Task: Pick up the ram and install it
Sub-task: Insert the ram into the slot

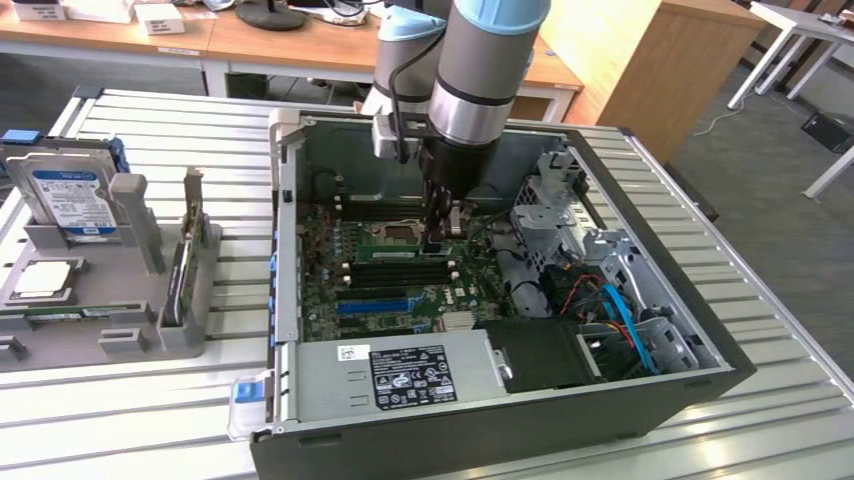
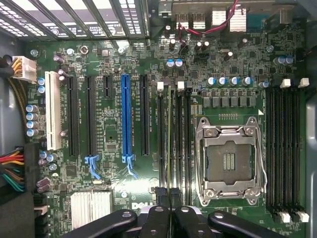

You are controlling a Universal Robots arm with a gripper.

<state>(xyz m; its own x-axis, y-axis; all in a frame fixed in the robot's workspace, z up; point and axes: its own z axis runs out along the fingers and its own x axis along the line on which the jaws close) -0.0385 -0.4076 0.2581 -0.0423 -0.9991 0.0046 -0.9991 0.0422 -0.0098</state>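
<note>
The ram (image 2: 170, 139) is a thin green stick seen edge-on, lying along one of the black memory slots beside the CPU socket (image 2: 229, 161). My gripper (image 2: 171, 194) is shut on the ram's near end, its black fingers (image 2: 162, 197) pressed together around it. I cannot tell whether the stick is fully seated. In the exterior view the gripper (image 1: 447, 238) reaches straight down into the open computer case, at the right end of the slot bank where a pale green strip, the ram (image 1: 396, 253), lies.
A long blue slot connector (image 2: 126, 119) and black expansion slots lie beside the memory bank. More empty memory slots (image 2: 285, 148) flank the socket's other side. The power supply (image 1: 400, 375) and drive cage (image 1: 561, 210) crowd the case. A grey rack (image 1: 134, 320) with a hard drive (image 1: 67, 200) stands at the exterior view's left.
</note>
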